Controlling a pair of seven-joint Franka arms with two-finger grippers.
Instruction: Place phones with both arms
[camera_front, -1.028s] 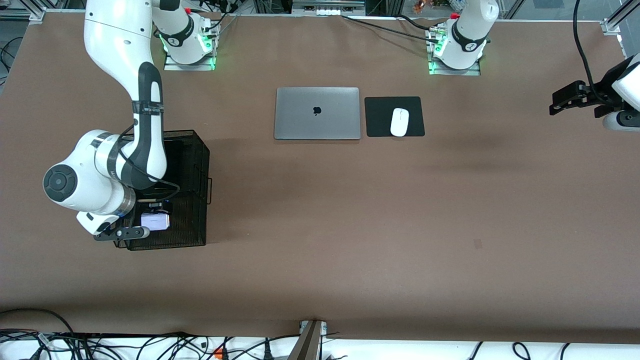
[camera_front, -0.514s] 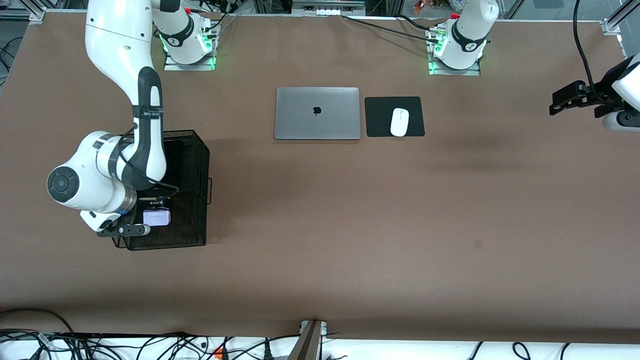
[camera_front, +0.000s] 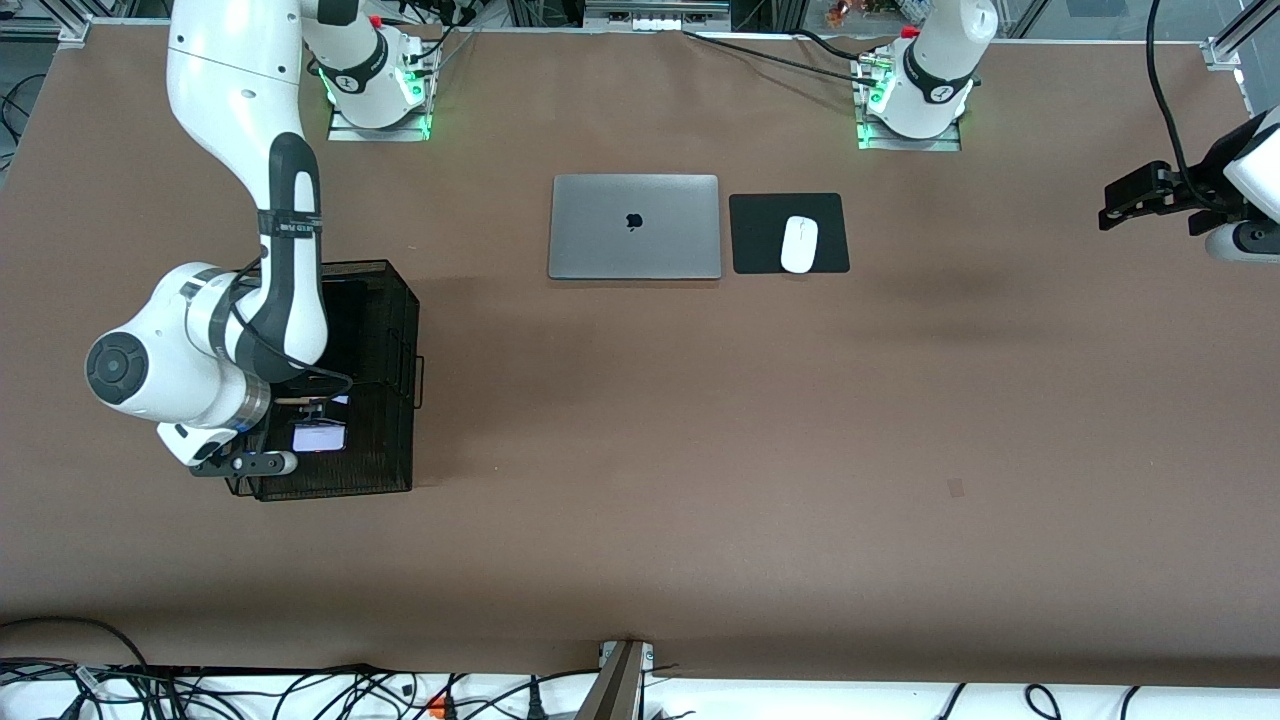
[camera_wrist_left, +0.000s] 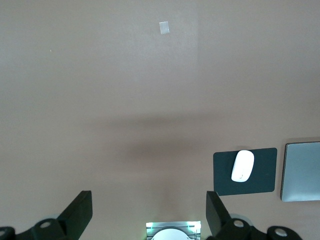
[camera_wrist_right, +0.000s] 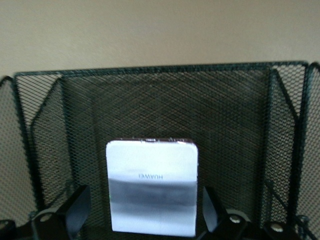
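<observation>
Shifted slightly since a moment ago: right end effector (camera_wrist_right: 140, 215) over the mesh basket (camera_front: 385, 300), fingers spread astride the pale phone (camera_wrist_right: 152, 187) inside. Placing step; next, probably pull back. Left end effector (camera_wrist_left: 150, 215) released, waiting above the desk (camera_front: 700, 450).

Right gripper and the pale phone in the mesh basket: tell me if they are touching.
Apart. The right wrist view shows dark mesh on either side of the pale phone, between it and the open right gripper fingers.

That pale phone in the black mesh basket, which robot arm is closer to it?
The right. The right gripper is down in the mesh basket, open with its fingers either side of the pale phone. The left gripper waits, open, over bare table at the left arm's end.
</observation>
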